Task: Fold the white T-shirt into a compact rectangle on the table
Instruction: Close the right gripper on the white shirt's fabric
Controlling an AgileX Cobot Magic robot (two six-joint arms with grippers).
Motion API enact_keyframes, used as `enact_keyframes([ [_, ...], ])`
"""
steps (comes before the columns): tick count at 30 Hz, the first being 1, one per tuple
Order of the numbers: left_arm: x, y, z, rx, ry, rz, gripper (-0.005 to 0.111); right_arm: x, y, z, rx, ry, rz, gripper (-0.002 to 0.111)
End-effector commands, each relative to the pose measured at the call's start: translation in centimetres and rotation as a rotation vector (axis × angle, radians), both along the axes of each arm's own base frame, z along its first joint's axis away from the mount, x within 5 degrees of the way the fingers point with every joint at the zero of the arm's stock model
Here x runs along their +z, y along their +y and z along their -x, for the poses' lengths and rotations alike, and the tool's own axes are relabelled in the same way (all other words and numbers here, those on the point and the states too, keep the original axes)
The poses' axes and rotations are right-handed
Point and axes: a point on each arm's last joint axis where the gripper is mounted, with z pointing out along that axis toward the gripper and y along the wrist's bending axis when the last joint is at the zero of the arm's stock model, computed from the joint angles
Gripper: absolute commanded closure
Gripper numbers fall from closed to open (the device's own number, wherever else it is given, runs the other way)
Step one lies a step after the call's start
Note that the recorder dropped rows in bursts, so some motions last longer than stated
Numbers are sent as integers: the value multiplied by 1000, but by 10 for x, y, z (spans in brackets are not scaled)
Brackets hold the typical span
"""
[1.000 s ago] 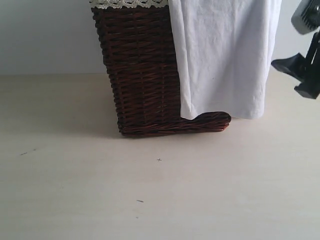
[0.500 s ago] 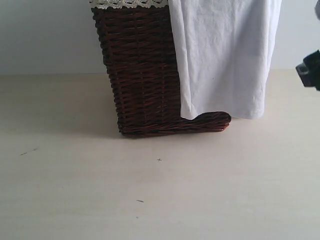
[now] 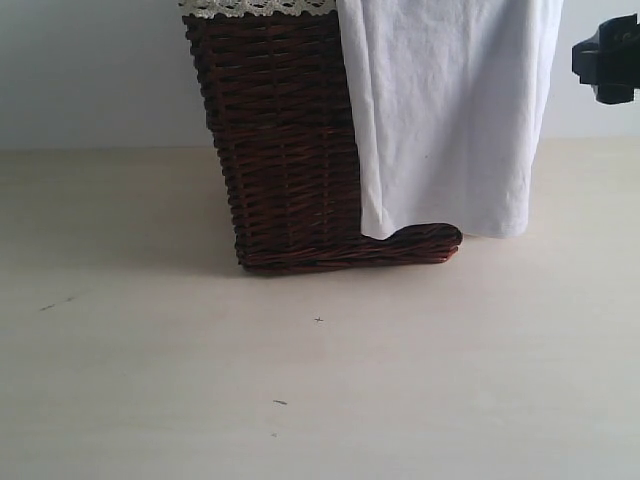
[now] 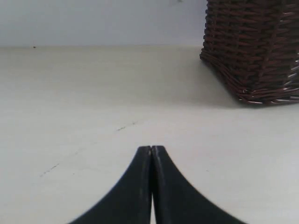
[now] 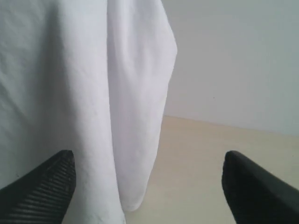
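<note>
The white T-shirt (image 3: 445,110) hangs over the right side of a dark wicker basket (image 3: 285,150), and its hem ends just above the table (image 3: 320,380). In the right wrist view the T-shirt (image 5: 79,93) hangs in folds close in front of my right gripper (image 5: 149,186). That gripper is open wide and holds nothing. One of its fingertips (image 5: 46,186) is in front of the cloth. A dark part of the right arm (image 3: 607,60) shows at the right edge of the exterior view, level with the shirt's upper half. My left gripper (image 4: 152,150) is shut and empty, low over the bare table (image 4: 93,116).
The basket (image 4: 254,46) has a white lace trim (image 3: 255,8) along its top and stands at the back of the table against a pale wall (image 3: 90,70). A few tiny dark specks (image 3: 280,402) lie on the tabletop in front of it.
The dark part of the right arm has moved up along the right edge of the exterior view. The shirt and basket have not moved.
</note>
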Motion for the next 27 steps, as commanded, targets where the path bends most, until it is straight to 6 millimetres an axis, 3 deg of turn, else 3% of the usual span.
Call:
enact_keyframes([
  [1,1,-1,0,-5,-14,17,107,-3,3,-7,35,-19,24,28],
  [3,1,-1,0,-5,-14,17,107,-7,2,-8,25,10,31,31],
  [8,1,-1,0,-5,-14,17,107,-10,2,-9,15,35,37,66],
  [11,1,-1,0,-5,-14,17,107,-10,4,-12,50,5,62,76],
  [13,1,-1,0,-5,-14,17,107,-16,5,-17,81,18,125,73],
  [17,1,-1,0,-5,-14,17,107,-42,6,-30,140,118,269,52],
  [20,1,-1,0,-5,-14,17,107,-46,7,-32,155,125,291,44],
  [27,1,-1,0,-5,-14,17,107,-44,14,-41,192,12,231,57],
])
